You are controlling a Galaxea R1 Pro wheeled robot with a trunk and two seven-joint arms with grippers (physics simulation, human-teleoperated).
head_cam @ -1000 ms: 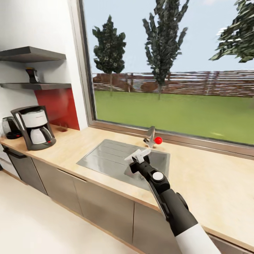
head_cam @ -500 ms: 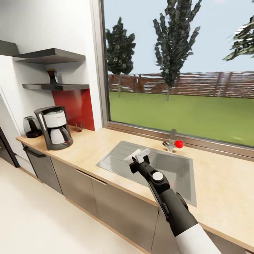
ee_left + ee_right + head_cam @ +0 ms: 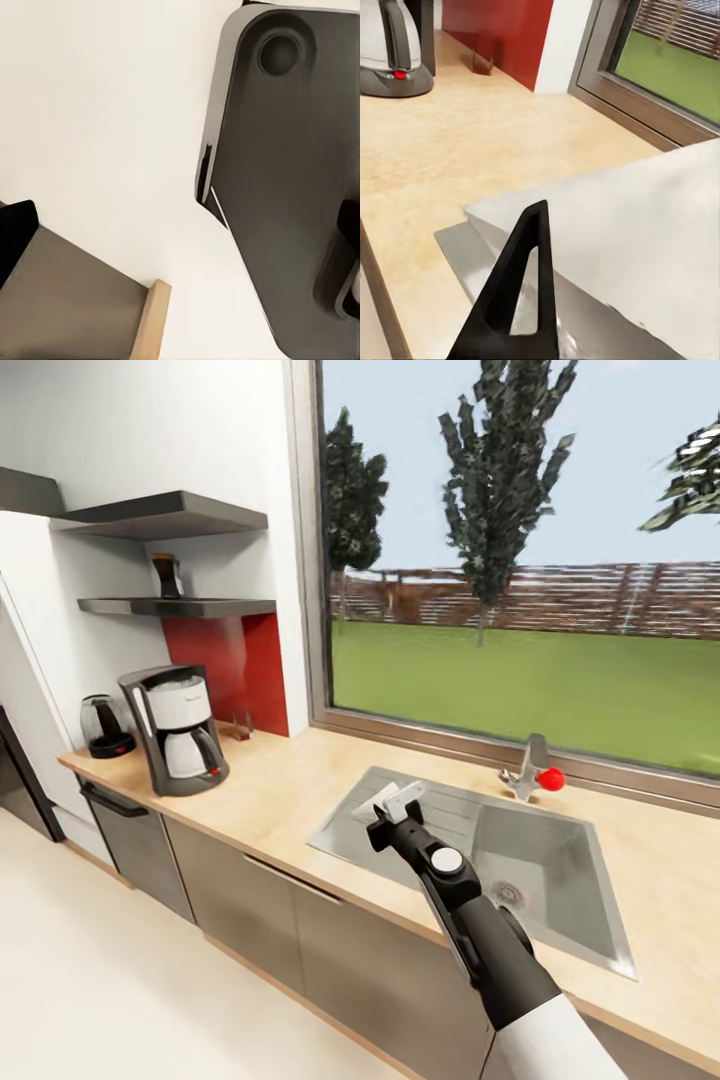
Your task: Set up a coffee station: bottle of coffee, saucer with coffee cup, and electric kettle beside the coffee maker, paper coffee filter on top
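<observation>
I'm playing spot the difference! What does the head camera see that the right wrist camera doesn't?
Head view adds: the kettle and the shelf with the bottle on it. Right wrist view adds: a close look at one black finger lying along the filter. Both share: the filter, coffee maker, countertop and window.

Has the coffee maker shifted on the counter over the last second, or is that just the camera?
No. The coffee maker keeps its spot beside the electric kettle, under the kitchen shelf. The whole view slid right, so the camera moved.
</observation>
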